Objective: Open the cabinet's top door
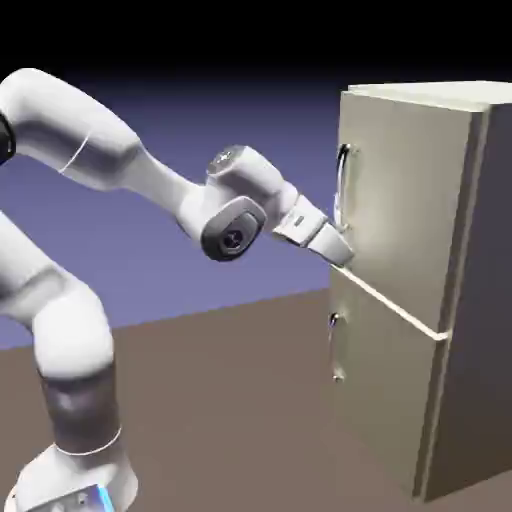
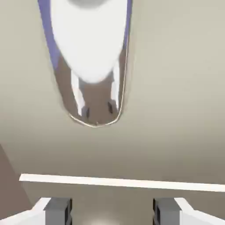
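Tool point(image 2: 113, 212) tips apart; cab. point(image 1: 405, 290) beige w/ grey side, top door point(image 1: 405, 200) shut, curved silver handle point(image 1: 343, 187).

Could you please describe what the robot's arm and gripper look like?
The arm is glossy white with rounded segments, dark joint caps and a blue light strip on its base. The gripper has white fingers ending in small, blocky dark-grey tips.
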